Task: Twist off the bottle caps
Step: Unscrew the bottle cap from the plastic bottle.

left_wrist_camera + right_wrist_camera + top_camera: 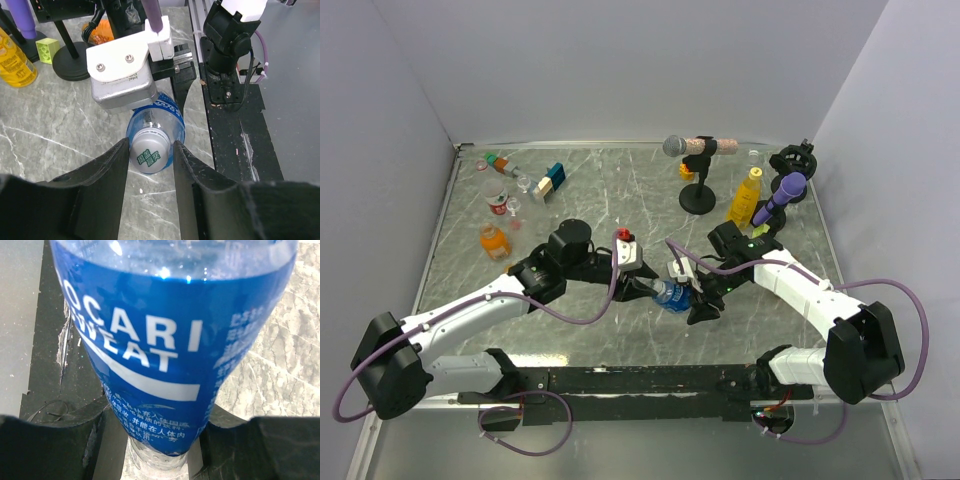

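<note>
A clear bottle with a blue label (672, 294) is held tilted, cap end up, above the table between both arms. My right gripper (160, 440) is shut on its lower body (165, 330), a finger (50, 445) on each side. Its white cap (148, 156) with green print points at my left wrist camera. My left gripper (150, 147) stands round the cap. The left finger touches the cap and the right finger (187, 165) stands a sliver away from it, so the jaws are slightly open. From above, the left gripper (648, 287) meets the bottle's neck end.
A tall yellow bottle (747, 197) stands at the back right between a black microphone stand (697, 195) and a purple microphone (785, 195). At the back left are an orange bottle (493, 240), a clear bottle with a red label (498, 203) and coloured blocks (552, 180).
</note>
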`<state>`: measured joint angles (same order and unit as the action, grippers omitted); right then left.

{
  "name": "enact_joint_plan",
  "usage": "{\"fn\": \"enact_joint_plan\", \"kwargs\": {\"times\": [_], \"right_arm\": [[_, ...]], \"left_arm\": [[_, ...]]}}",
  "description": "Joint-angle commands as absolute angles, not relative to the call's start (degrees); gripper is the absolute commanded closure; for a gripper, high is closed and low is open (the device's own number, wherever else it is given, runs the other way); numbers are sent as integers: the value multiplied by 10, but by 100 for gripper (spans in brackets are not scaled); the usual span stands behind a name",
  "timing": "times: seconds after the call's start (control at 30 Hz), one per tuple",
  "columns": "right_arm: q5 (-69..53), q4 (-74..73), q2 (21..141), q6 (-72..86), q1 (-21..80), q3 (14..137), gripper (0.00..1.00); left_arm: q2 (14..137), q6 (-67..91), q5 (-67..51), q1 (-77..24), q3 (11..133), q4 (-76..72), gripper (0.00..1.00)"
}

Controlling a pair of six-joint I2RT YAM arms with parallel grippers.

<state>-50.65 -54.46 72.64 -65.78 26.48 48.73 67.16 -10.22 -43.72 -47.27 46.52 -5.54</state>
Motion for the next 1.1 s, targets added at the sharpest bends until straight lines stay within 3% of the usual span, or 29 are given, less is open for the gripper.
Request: {"fn": "enact_joint_plan", "kwargs": {"times": [0.0, 0.4, 0.47, 0.63, 0.9, 1.07], "right_arm": [[-531, -541, 731, -676, 268, 501, 70], [-530, -541, 733, -676, 268, 501, 70], [-530, -541, 733, -676, 268, 501, 70], [-528, -541, 733, -674, 268, 501, 70], [-526, -540, 736, -673, 267, 503, 70], [-526, -541, 737, -672, 268, 503, 70]], "left_arm": [[673, -106, -453, -472, 473, -50, 56], [680, -101, -453, -473, 472, -47, 71], [681, -100, -454, -472, 473, -44, 76], [679, -6, -421, -472, 475, -56, 99], [667, 394, -224, -490, 504, 19, 99], [655, 476, -149, -519, 533, 88, 99]]}}
